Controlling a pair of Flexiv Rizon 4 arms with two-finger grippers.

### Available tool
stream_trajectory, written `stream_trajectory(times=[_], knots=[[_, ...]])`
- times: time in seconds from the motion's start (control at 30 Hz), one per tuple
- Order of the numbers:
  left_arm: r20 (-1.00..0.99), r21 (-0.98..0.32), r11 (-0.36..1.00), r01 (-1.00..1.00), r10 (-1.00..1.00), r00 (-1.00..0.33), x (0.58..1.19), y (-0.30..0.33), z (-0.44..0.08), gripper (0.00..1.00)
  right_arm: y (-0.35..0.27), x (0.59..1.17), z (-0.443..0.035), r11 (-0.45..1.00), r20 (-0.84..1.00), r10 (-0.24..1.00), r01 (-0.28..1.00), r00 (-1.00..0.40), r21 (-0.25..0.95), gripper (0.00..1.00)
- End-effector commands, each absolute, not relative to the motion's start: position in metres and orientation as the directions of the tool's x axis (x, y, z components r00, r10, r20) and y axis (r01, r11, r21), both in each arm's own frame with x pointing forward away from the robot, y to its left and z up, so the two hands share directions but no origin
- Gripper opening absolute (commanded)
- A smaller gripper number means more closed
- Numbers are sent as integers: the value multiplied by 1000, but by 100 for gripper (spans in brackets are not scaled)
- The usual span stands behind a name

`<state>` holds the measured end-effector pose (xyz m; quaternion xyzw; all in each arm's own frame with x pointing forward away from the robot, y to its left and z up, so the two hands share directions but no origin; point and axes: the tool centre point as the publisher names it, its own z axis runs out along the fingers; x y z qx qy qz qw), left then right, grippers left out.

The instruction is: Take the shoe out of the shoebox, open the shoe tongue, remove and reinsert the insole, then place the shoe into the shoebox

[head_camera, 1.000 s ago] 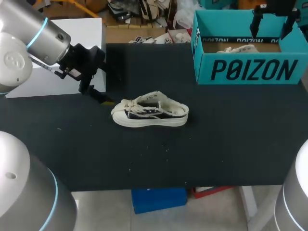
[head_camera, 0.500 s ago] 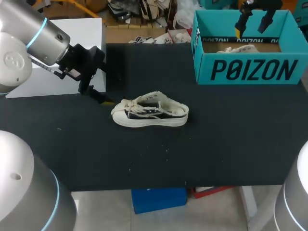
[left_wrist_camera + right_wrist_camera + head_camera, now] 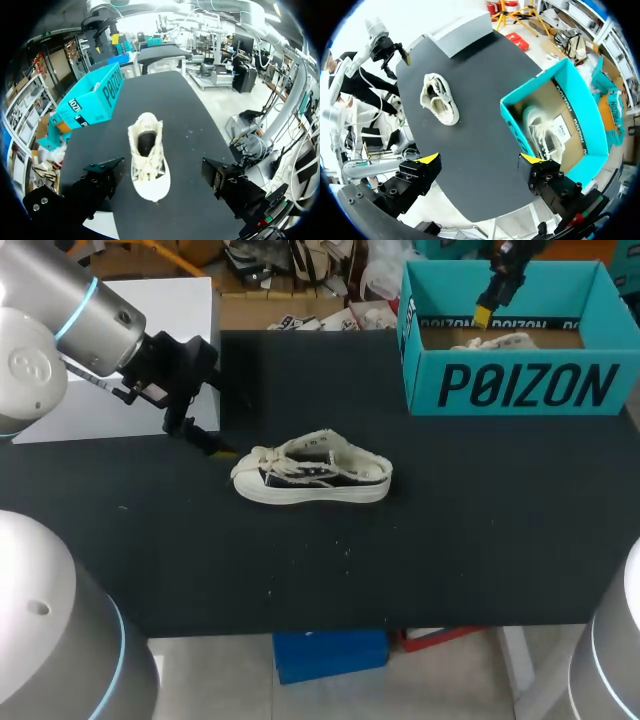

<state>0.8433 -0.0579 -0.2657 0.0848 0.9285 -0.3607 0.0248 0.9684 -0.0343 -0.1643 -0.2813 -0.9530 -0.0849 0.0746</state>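
Observation:
A white low-top shoe (image 3: pixel 312 476) with dark side panels lies on the black table (image 3: pixel 480 540), toe toward my left arm. My left gripper (image 3: pixel 205 440) hovers just off the toe, open; in the left wrist view the shoe (image 3: pixel 147 159) lies ahead between the spread fingers (image 3: pixel 97 181), untouched. The teal shoebox (image 3: pixel 510 385) stands at the back right with a second pale shoe (image 3: pixel 492 341) inside. My right gripper (image 3: pixel 490 308) hangs high over the box's left part, open and empty; its wrist view looks down on the box (image 3: pixel 559 150), the shoe (image 3: pixel 543 132) inside and the table shoe (image 3: pixel 439 97).
A white block (image 3: pixel 110 350) stands at the back left corner behind my left arm. Small pale specks lie on the table in front of the shoe (image 3: pixel 340 545).
My right gripper has moved left above the shoebox and turned. The left arm and the shoe on the table have stayed where they were.

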Motion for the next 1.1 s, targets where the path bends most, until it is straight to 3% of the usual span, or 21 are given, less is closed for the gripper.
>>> stream_trajectory(times=[0.03,1.1], knots=[[-111,-666,724,178,139,-984,843,-58,-267,100,-36,956,-164,972,43,-49,-38,-998,232,100],[-111,-666,724,178,139,-984,843,-58,-267,100,-37,949,-166,969,23,-50,-43,-998,244,100]])
